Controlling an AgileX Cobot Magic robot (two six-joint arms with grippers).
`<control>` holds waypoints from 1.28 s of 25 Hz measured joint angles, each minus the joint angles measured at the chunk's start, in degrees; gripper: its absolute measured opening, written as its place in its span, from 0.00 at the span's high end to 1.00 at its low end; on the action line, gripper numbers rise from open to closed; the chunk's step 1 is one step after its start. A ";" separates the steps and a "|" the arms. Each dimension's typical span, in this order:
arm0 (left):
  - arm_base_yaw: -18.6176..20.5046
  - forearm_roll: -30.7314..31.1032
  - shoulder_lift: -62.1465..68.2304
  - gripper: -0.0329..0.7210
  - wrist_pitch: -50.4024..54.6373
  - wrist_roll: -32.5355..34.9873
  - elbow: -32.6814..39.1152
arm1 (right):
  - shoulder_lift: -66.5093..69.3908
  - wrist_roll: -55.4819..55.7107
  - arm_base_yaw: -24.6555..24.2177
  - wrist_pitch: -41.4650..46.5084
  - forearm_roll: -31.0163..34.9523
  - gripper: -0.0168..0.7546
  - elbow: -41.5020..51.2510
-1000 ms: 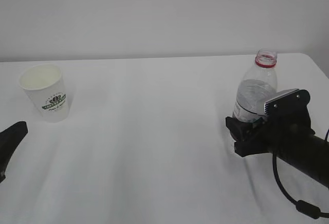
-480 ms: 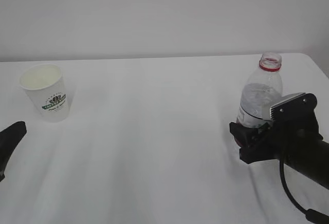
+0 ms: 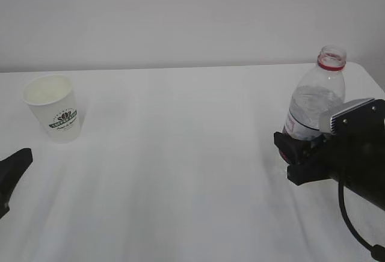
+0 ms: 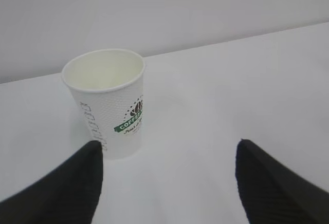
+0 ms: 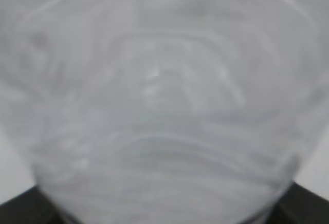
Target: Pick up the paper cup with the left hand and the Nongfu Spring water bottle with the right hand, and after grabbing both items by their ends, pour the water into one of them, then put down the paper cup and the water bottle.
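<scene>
Right gripper (image 3: 293, 154) clamped around lower body of water bottle (image 3: 315, 103), bottle upright. Left gripper (image 4: 167, 167) spread wide, empty, just before paper cup (image 4: 107, 100) standing on white table (image 3: 180, 154).

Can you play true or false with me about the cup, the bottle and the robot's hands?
1. The paper cup is lying on its side. False: it stands upright.
2. The right hand holds the water bottle. True.
3. The bottle has a cap on. False: only a red ring, and its mouth is open.
4. The left hand is open, the cup not between its fingers. True.
5. The cup is blue. False: white with green print.
</scene>
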 joint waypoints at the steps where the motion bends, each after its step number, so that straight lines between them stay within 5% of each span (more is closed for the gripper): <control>1: 0.00 -0.06 0.58 0.19 -0.36 0.00 0.00 | -0.44 0.00 0.00 0.00 -0.10 0.33 0.04; 23: 0.00 -5.18 23.42 0.19 -7.77 0.00 -1.00 | -2.36 0.00 0.00 0.13 -1.04 0.33 1.08; 32: 11.75 -0.68 23.55 0.19 -7.89 -5.37 -2.53 | -2.36 0.00 0.00 0.13 -1.17 0.33 1.08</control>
